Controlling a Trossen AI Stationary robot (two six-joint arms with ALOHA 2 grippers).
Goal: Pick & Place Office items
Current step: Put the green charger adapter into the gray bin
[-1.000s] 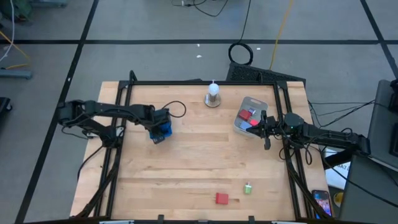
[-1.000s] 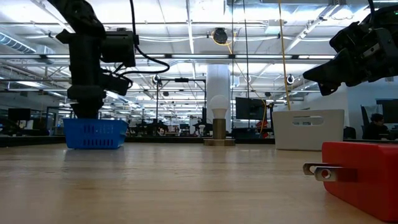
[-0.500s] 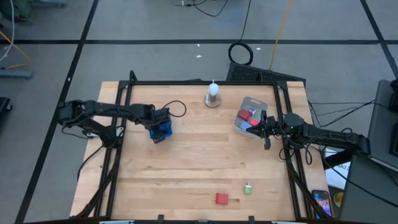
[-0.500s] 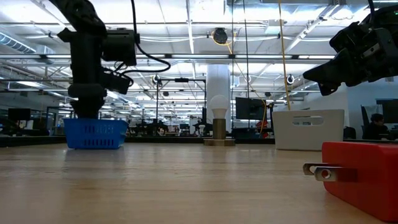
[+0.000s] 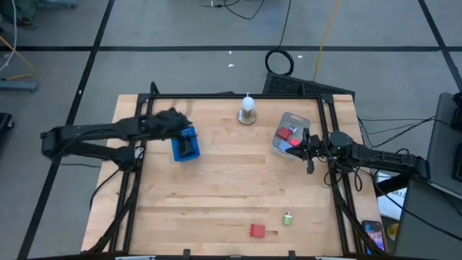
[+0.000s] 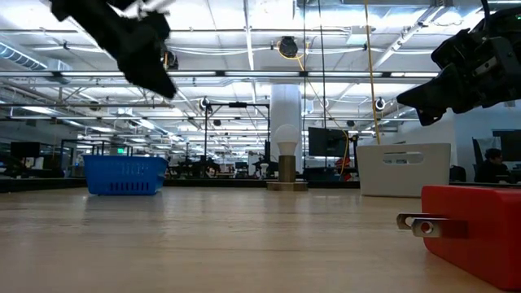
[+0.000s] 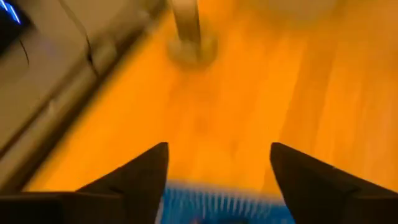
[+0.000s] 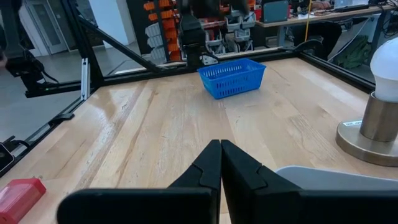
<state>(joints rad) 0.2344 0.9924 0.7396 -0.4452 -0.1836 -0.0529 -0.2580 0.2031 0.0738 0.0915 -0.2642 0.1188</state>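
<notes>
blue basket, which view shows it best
The right wrist view: the blue basket shows whole, with its mesh walls and open top. The high view shows it small beside the left tool. The low view shows one side; the left wrist view only a blurred edge.

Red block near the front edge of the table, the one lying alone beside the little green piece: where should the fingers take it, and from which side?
Probably straight from above. The red block lies flat on the bare table, apart from the green piece, so its side faces are free. Close the fingers across the narrower pair. In the low view a metal tab juts from one end; avoid that end.
</notes>
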